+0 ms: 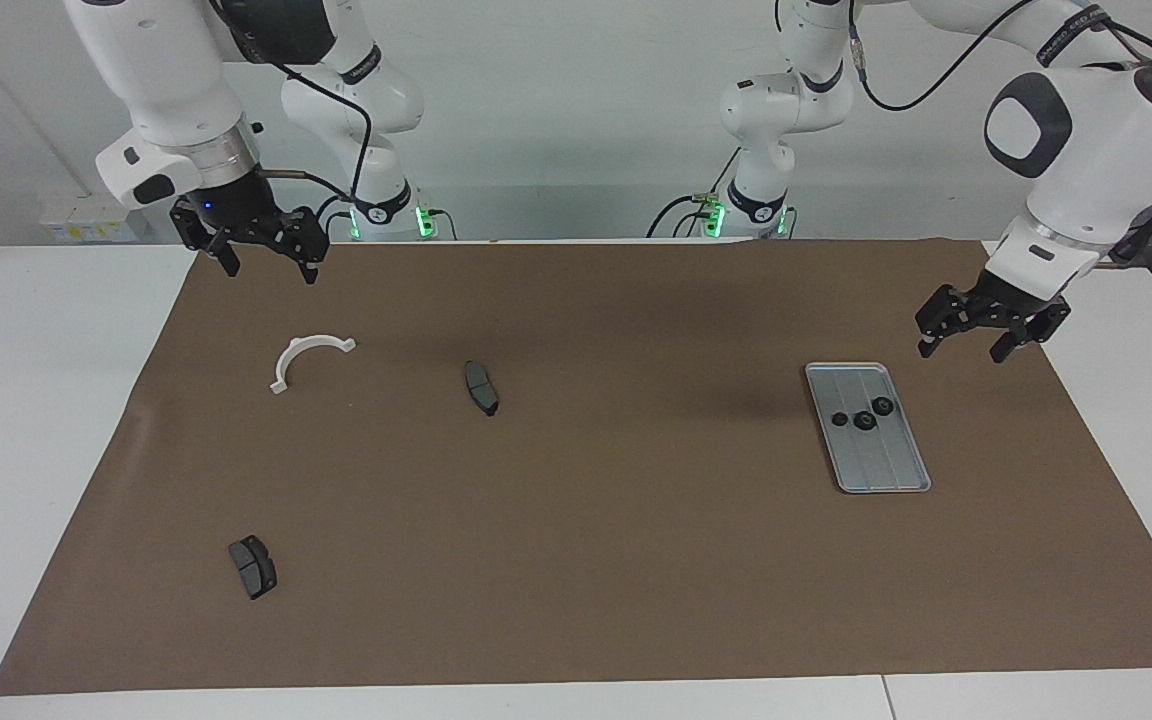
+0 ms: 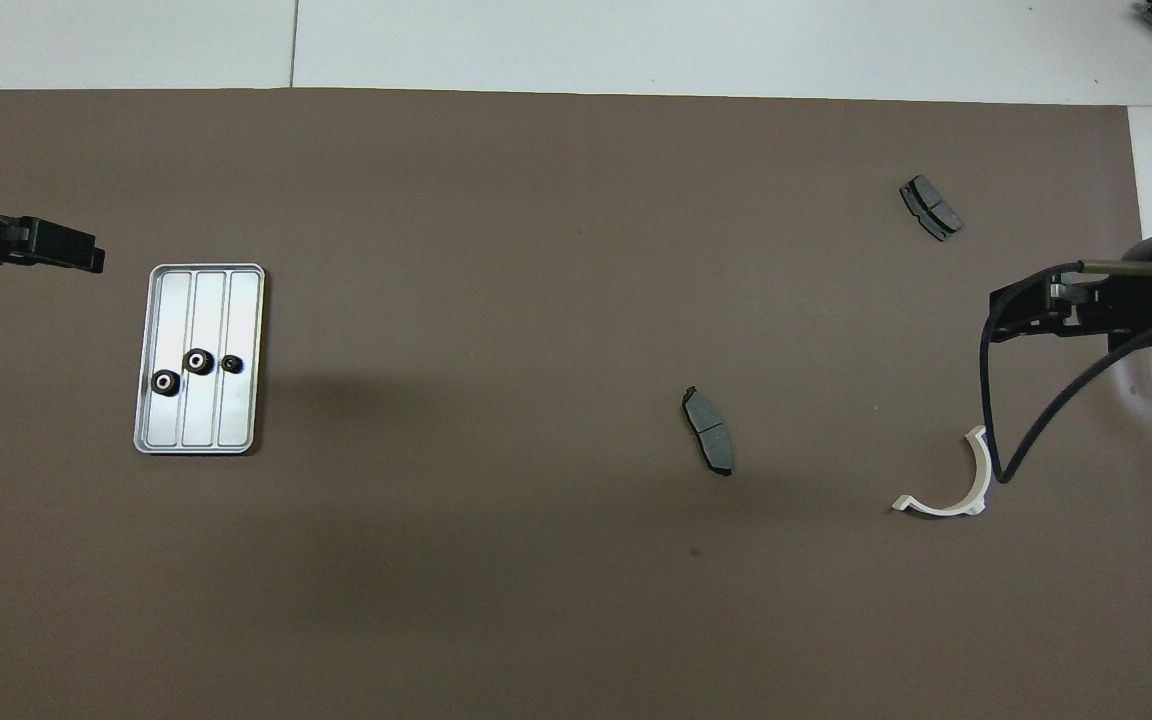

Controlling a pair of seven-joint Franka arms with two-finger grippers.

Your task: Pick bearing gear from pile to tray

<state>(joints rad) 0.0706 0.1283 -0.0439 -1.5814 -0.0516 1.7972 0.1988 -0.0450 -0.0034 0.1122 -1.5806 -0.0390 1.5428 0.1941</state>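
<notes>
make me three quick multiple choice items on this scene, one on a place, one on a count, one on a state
1. Where do the small black round gears lie?
A. in the flat silver-grey metal tray
B. on the brown mat
C. beside the bracket

2. How many dark grey brake pads are on the mat?
A. one
B. two
C. four

3. What does the left gripper hold?
A. a gear
B. a pad
C. nothing

Key: 1 A, all three sit inside the rim; 2 B, one pad mid-mat, another farther from the robots; 3 C, its jaws stand open and empty beside the tray.
</notes>
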